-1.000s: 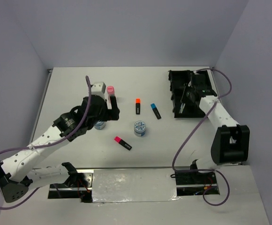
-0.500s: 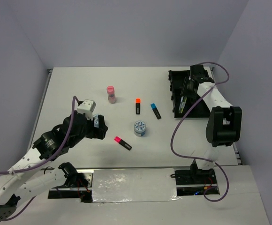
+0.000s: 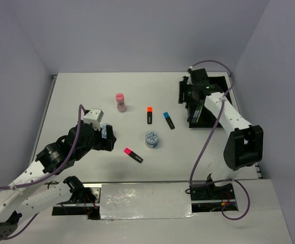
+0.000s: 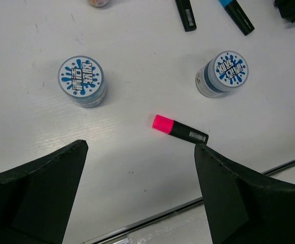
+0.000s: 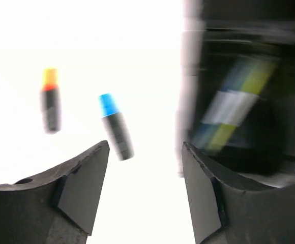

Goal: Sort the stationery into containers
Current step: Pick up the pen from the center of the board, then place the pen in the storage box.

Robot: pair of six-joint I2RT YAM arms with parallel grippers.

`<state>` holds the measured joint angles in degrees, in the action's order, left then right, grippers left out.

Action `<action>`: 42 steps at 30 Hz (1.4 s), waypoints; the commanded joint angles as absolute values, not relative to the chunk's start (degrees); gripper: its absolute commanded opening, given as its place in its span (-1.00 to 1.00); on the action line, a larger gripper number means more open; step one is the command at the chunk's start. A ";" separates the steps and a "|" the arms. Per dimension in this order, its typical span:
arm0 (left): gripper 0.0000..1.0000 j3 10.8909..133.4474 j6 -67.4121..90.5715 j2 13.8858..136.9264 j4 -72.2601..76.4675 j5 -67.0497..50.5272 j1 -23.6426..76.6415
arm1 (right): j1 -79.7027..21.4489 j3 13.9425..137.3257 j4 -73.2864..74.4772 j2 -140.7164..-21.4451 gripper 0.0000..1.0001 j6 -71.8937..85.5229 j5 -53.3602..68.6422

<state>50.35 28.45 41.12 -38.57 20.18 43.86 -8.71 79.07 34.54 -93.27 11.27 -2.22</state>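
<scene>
The left gripper [image 4: 140, 147] hangs over the near-left part of the table [image 3: 76, 91], fingers spread wide and holding nothing. I judge it is poised there because three loose pieces sit within its reach. One patterned tub [image 4: 82, 81] stands almost beneath it, the pink highlighter [image 4: 180, 130] lies flat just to the right and nearer, and the second tub [image 4: 222, 73] stands upright further right.

The right gripper [image 5: 145, 145] is also parted and empty, at the left edge of the organiser tray [image 3: 204, 122] on the far right. Its wrist view is blurred, so the tray's contents read only as yellow and blue smears. This position probably suits the blue highlighter [image 5: 115, 124], the piece lying nearest the tray, with the orange highlighter [image 5: 50, 99] just left of it. The pink bottle [image 3: 120, 101] stands upright further left, well apart from the tray, so most of the sorting appears undone
</scene>
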 commanded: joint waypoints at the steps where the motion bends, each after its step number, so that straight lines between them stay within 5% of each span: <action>1: 0.99 50.62 27.77 41.22 -37.09 21.80 43.86 | -16.77 79.98 34.54 -91.57 0.35 7.39 -0.26; 6: 0.99 50.45 27.86 41.13 -37.09 21.89 43.86 | -23.37 79.19 31.55 -97.63 0.54 5.80 -1.67; 19: 0.99 50.36 27.07 42.28 -36.65 20.21 43.86 | -24.52 81.74 27.95 -113.72 0.45 5.71 -4.83; 22: 0.99 50.27 26.90 41.66 -36.39 19.95 43.86 | -24.78 81.91 28.03 -116.71 0.25 5.89 -4.04; 28: 0.99 50.27 26.72 41.48 -36.39 19.78 43.86 | -25.05 82.10 30.41 -116.99 -0.98 7.21 -6.41; 36: 0.99 50.19 26.89 40.17 -36.56 20.39 43.86 | -17.77 79.62 29.16 -97.31 -1.00 7.47 2.99; 42: 0.99 50.19 28.12 39.55 -37.70 22.76 43.86 | -5.57 88.50 39.09 -96.67 -1.00 7.02 -10.35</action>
<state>50.24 28.49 40.16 -38.57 21.02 43.86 -10.44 85.21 33.76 -96.16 6.83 -2.55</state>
